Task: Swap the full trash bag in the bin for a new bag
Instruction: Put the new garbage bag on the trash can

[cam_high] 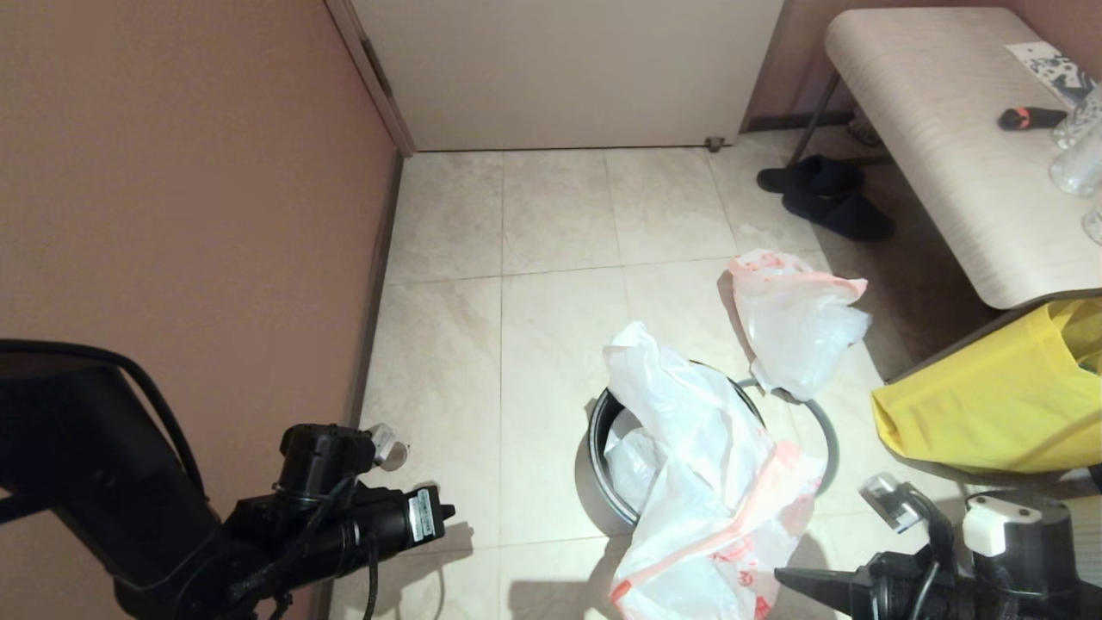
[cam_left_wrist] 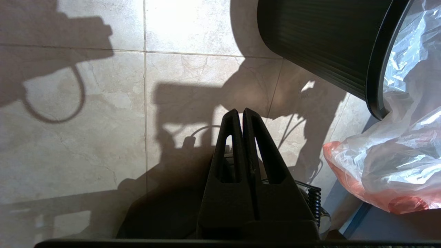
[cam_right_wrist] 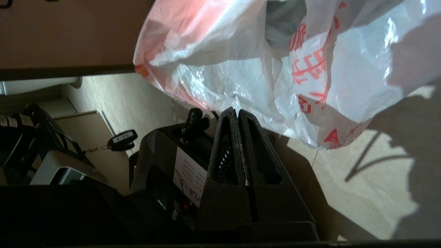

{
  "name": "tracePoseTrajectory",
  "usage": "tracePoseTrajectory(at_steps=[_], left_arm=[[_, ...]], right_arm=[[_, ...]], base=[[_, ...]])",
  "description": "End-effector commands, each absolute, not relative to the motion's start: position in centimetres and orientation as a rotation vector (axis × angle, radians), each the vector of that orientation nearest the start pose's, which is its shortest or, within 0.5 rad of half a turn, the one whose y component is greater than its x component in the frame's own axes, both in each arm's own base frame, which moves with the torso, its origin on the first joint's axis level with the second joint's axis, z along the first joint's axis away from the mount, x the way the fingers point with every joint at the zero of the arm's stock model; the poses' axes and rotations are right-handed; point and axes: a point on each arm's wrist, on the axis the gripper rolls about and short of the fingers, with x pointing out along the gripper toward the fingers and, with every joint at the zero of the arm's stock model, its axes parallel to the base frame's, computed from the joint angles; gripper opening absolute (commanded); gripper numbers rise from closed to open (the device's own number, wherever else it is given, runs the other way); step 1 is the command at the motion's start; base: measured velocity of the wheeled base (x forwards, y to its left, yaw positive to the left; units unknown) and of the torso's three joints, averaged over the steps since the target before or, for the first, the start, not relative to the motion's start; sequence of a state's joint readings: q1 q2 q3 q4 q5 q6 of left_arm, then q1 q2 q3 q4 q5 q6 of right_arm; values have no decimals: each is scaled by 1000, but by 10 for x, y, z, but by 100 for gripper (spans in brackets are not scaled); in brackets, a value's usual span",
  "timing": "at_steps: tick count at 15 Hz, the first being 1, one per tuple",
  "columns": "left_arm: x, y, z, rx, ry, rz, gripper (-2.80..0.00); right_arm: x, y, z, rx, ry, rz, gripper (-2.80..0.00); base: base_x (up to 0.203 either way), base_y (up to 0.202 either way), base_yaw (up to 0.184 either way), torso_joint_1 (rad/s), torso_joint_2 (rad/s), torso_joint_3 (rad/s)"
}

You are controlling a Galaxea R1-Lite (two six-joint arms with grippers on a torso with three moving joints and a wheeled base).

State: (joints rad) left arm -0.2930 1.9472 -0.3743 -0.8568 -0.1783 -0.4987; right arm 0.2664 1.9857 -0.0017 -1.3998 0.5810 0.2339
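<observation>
The black bin (cam_high: 603,422) stands on the tiled floor in the head view, its ribbed wall (cam_left_wrist: 327,44) close in the left wrist view. The new bag (cam_high: 697,465), thin white with a pink-red band, lies draped over the bin's mouth and spills down its near side to the floor (cam_left_wrist: 396,162). The grey hoop (cam_high: 833,439) lies off the bin, on the floor at its right. My right gripper (cam_high: 785,577) is shut and empty, tips (cam_right_wrist: 237,112) just under the hanging bag (cam_right_wrist: 262,69). My left gripper (cam_left_wrist: 242,112) is shut over bare tiles left of the bin.
A fuller, lumpy white bag (cam_high: 796,331) stands beyond the hoop. A yellow bag (cam_high: 990,405) hangs at the right under a pale bench (cam_high: 938,155) carrying bottles. Black slippers (cam_high: 826,198) lie by the bench leg. A brown wall (cam_high: 172,215) runs along the left.
</observation>
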Motion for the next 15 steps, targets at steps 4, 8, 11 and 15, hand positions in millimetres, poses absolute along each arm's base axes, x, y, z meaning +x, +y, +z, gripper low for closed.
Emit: tracePoseTrajectory(at_steps=[4, 8, 11, 15], left_arm=[[250, -80, 37, -430, 813, -261, -280], [251, -80, 37, -430, 813, -261, -280], [251, -80, 37, -430, 813, -261, -280], [252, -80, 37, -430, 813, -261, -280]], right_arm=[[186, 67, 14, 231, 790, 775, -280], [187, 74, -17, 160, 888, 818, -280], [195, 78, -29, 142, 840, 839, -280], [218, 89, -12, 208, 689, 859, -280]], base=[[0, 0, 0, 0, 0, 0], [0, 0, 0, 0, 0, 0], [0, 0, 0, 0, 0, 0], [0, 0, 0, 0, 0, 0]])
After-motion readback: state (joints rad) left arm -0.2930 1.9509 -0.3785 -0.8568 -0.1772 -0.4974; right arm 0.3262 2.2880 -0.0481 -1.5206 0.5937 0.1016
